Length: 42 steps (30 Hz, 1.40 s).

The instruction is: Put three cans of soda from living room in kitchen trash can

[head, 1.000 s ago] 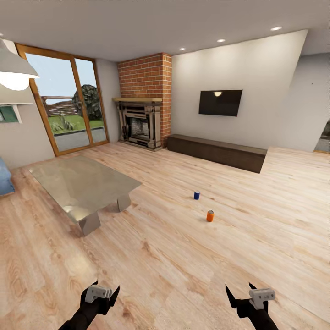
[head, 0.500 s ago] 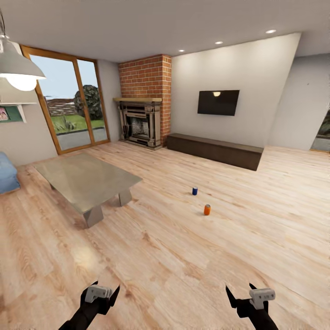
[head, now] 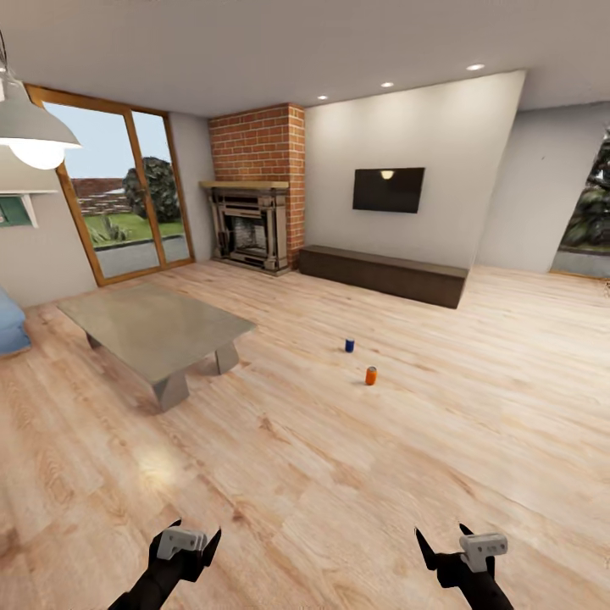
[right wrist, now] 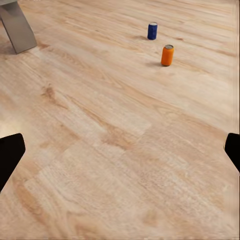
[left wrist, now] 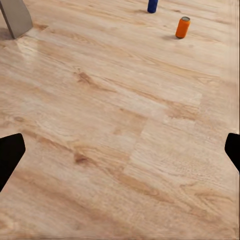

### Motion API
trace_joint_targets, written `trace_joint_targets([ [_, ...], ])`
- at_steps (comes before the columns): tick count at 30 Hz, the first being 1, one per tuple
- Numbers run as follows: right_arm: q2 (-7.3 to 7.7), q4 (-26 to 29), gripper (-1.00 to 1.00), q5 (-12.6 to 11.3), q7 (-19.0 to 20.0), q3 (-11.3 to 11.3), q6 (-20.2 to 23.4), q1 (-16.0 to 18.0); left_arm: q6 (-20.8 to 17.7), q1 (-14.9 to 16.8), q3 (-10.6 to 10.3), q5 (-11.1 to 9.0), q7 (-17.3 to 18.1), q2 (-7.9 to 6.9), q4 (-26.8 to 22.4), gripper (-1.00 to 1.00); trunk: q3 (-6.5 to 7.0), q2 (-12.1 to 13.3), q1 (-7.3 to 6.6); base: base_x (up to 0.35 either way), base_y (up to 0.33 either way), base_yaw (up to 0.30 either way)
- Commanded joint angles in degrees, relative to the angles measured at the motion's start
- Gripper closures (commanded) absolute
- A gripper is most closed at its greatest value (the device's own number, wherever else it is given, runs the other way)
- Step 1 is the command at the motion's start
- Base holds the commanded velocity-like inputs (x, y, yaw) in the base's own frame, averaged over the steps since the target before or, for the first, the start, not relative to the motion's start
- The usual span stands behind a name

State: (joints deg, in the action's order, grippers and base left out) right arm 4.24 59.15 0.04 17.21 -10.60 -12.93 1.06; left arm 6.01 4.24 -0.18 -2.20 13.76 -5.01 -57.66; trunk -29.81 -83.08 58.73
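I am in the living room, and two cans of soda stand upright on the wooden floor ahead. The dark blue can (head: 349,345) (left wrist: 152,5) (right wrist: 152,30) is the farther one. The orange can (head: 371,375) (left wrist: 183,27) (right wrist: 167,55) stands a little nearer and to its right. My left gripper (head: 197,530) (left wrist: 120,150) and right gripper (head: 440,532) (right wrist: 120,150) hang low in front of me, both open and empty, well short of the cans. The tash can and the kitchen are out of view.
A grey coffee table (head: 152,326) stands to the left, its leg (left wrist: 16,17) near the cans' side. A blue sofa (head: 10,322) is at the far left. A brick fireplace (head: 254,195), a wall TV (head: 388,189) and a long dark bench (head: 381,274) line the back wall.
The whole picture has shifted: the camera has drawn back and turned right, so cans and furniture look smaller and farther left. Both grippers hold the same pose.
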Motion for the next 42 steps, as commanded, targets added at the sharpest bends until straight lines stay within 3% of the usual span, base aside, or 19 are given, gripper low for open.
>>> trace_joint_targets([
  [1,0.01,0.0,-1.0,0.01,0.04,-0.03,-0.03,0.0,-0.01,0.0,0.0,0.02,0.01,-0.02,0.0,-1.0,0.03,0.0,0.0,-0.3,0.14,-0.22],
  [19,0.44,-1.55,-1.0,-0.35,0.11,-0.81,-0.3,-0.09,-0.03,-0.02,-0.17,0.16,0.06,-0.12,0.0,-1.0,0.31,0.0,0.0,-0.252,0.139,-0.064],
  [28,0.18,-1.63,-1.0,-0.43,-0.01,-0.77,-0.29,-0.09,-0.03,-0.02,-0.19,0.18,0.04,-0.09,0.01,-1.0,0.33,0.0,0.0,-0.111,0.011,-0.025],
  [42,0.25,-1.76,-1.0,-0.65,0.06,-1.05,-0.45,-0.09,-0.03,-0.02,-0.19,0.24,0.04,-0.09,0.07,-1.0,0.85,0.0,0.0,-0.026,0.001,-0.213],
])
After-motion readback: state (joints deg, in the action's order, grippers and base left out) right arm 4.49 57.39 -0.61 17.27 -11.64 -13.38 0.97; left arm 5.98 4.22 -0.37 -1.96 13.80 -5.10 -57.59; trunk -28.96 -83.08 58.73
